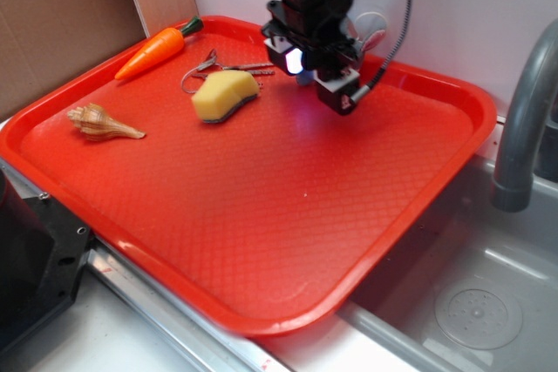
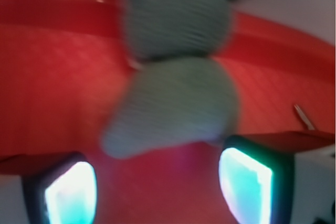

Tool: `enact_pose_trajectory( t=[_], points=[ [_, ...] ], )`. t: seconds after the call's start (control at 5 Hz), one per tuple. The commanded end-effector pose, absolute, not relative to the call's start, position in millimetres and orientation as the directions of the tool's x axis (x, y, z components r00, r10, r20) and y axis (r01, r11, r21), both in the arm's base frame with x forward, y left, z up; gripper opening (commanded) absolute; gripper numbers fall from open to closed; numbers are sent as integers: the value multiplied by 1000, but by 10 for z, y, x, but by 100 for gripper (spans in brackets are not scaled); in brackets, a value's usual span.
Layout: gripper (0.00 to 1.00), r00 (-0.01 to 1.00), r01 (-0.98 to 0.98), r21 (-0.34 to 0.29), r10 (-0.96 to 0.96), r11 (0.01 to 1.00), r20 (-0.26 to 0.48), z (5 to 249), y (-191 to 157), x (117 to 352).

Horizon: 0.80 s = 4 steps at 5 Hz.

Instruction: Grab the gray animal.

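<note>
The gray animal [image 2: 176, 103] fills the upper middle of the wrist view as a blurred, ribbed gray plush lying on the red tray [image 2: 47, 87] near its far rim. My gripper [image 2: 157, 192] is open. Its two glowing fingertips sit at the bottom corners, just short of the toy, and only bare tray lies between them. In the exterior view the gripper [image 1: 316, 77] hangs low over the tray's far side and hides the toy behind it.
On the tray [image 1: 261, 324] lie a yellow sponge [image 1: 225, 95], a tan seashell [image 1: 103, 122], a toy carrot [image 1: 161, 48] and a scissor-like metal tool, all left of the gripper. A gray faucet [image 1: 523, 128] and a sink [image 1: 471, 302] are on the right.
</note>
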<state>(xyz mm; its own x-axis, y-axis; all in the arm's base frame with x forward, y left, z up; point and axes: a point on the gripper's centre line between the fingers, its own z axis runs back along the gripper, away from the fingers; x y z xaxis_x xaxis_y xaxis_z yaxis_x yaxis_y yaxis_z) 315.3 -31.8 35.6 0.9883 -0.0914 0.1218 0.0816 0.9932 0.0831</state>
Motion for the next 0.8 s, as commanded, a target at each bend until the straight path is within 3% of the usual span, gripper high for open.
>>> enact_pose_trajectory(
  t=[0.0, 0.2, 0.6],
  points=[
    [100, 941, 38, 20, -43, 999, 335, 1044, -116, 2975],
    [100, 918, 94, -34, -74, 995, 389, 1015, -178, 3070],
    [100, 942, 119, 11, -116, 993, 314, 650, -356, 3468]
  ],
)
